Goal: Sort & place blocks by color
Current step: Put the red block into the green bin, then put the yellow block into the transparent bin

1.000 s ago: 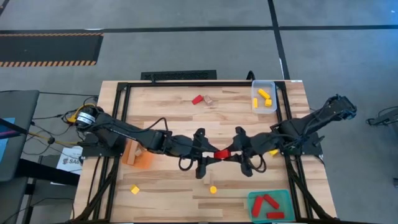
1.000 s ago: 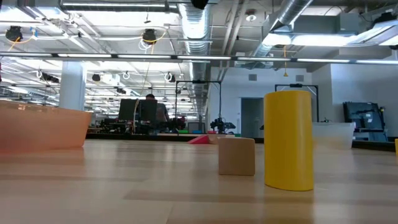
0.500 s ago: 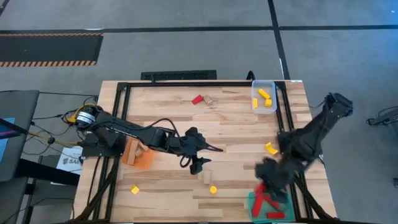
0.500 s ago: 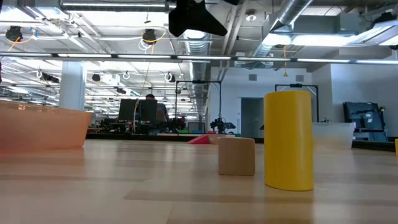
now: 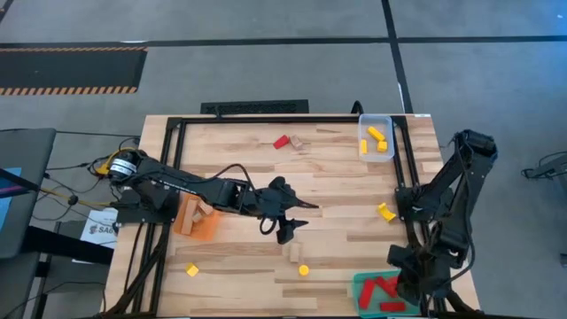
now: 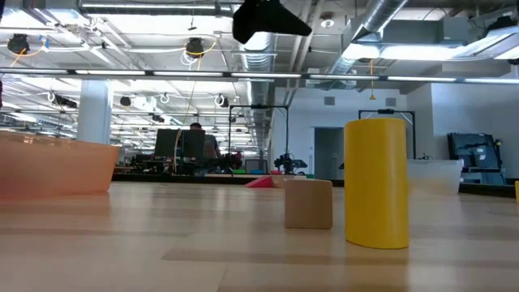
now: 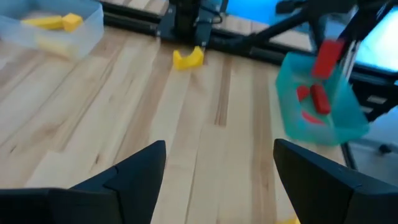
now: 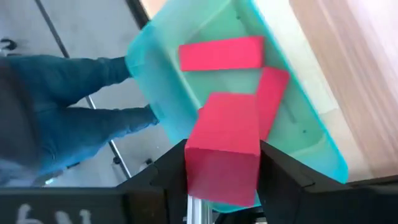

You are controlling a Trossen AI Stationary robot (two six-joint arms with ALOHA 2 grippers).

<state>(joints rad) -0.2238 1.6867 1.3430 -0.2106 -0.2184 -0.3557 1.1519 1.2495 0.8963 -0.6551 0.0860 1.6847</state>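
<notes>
Three red blocks (image 8: 221, 53) in green tray (image 8: 305, 134); yellow blocks (image 5: 376, 139) in clear tray (image 5: 376, 120).

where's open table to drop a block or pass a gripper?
Free: the wide strip between the red block near the far edge and the clear tray; also the near-left corner beyond the yellow cube. Crowded: mid-table around the left gripper, and the green tray under the right gripper.

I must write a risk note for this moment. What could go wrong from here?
The right gripper holds a red block over the green tray, near its outer wall; released here, it might bounce out. Three red blocks already lie inside, so it could land tilted on them.
</notes>
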